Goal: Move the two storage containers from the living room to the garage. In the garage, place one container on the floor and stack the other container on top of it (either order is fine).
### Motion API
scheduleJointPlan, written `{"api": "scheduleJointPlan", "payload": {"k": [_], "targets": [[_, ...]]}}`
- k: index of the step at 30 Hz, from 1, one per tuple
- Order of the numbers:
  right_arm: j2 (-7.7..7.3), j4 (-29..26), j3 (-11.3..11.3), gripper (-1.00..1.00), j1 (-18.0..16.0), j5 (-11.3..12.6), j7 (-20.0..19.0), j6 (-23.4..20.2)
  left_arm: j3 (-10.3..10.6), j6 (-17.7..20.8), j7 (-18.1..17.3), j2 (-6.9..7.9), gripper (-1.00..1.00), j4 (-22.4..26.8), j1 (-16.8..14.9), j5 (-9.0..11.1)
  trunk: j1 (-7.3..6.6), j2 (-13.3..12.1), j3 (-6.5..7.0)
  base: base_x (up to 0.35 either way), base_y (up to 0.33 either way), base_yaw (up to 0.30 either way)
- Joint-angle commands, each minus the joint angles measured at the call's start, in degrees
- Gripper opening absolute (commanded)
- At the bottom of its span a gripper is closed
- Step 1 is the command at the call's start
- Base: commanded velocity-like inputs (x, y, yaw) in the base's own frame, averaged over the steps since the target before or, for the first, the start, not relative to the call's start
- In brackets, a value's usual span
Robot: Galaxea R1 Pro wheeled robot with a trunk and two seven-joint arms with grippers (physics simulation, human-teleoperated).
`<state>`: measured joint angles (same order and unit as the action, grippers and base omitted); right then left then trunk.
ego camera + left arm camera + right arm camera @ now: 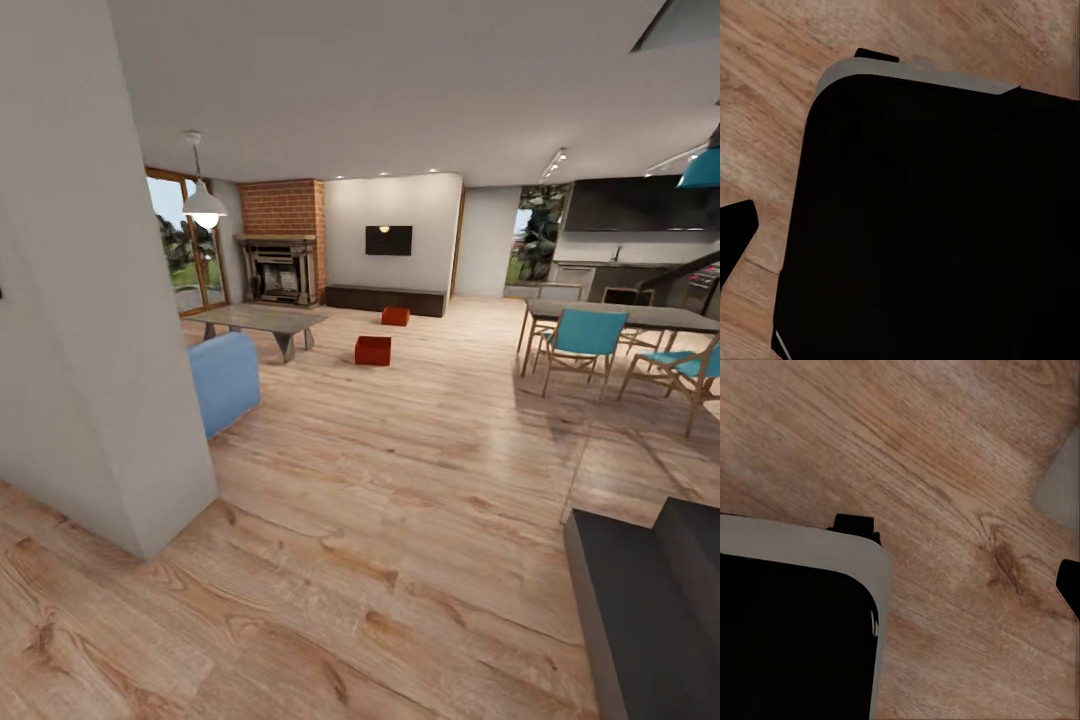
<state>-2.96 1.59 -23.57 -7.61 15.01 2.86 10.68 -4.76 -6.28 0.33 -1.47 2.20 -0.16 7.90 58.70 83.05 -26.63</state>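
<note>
Head view: I look across the living room over a light plank floor (pixel 400 520). Two red bins stand on the planks in the middle distance, well apart from me. The near bin (pixel 373 350) sits just right of frame centre; the far bin (pixel 395 316) lies a little up and to its right, near the low dark bench (pixel 385 298) at the back wall. The two bins are apart, not touching. Above the bench hangs a black TV (pixel 388 240); to its left rises the brick fireplace (pixel 283 240). A grey low table (pixel 258 322) and a blue seat (pixel 224 380) lie at centre left, beside a white wall corner (pixel 100 300) that takes up the left edge. A lamp (pixel 204 205) hangs at upper left. At right stand a dark dining table (pixel 630 316) and blue chairs (pixel 582 340); a dark block (pixel 650 610) fills the lower right corner.

Left wrist view: a black body with a grey rim (pixel 937 225) covers most of the frame over wood planks; a dark tip (pixel 735 232) shows at the left edge. I cannot tell how far my left tool is open.

Right wrist view: the same sort of black, grey-rimmed body (pixel 795 630) sits at lower left, planks beyond it, and a dark tip (pixel 1069 585) at the right edge. I cannot tell my right tool's opening either.
</note>
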Motion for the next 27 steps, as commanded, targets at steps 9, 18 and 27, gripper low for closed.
{"api": "scheduleJointPlan", "payload": {"k": [9, 18, 27], "targets": [[0.14, 0.15, -0.53, 1.00, -0.06, 0.21, 0.12, -0.07, -0.45, -0.18, 0.08, -0.02, 1.00, 0.00, -0.02, 0.09, 0.03, 0.02, -0.05, 0.325, 0.000, 0.000], [0.15, 0.17, -0.51, 1.00, -0.07, 0.20, 0.13, -0.13, -0.42, -0.16, 0.10, -0.02, 1.00, 0.00, -0.02, 0.10, 0.03, 0.02, -0.05, 0.325, 0.000, 0.000], [0.15, 0.17, -0.51, 1.00, -0.08, 0.20, 0.13, -0.13, -0.42, -0.19, 0.11, -0.02, 1.00, 0.00, -0.02, 0.10, 0.03, 0.02, -0.05, 0.325, 0.000, 0.000]]}}
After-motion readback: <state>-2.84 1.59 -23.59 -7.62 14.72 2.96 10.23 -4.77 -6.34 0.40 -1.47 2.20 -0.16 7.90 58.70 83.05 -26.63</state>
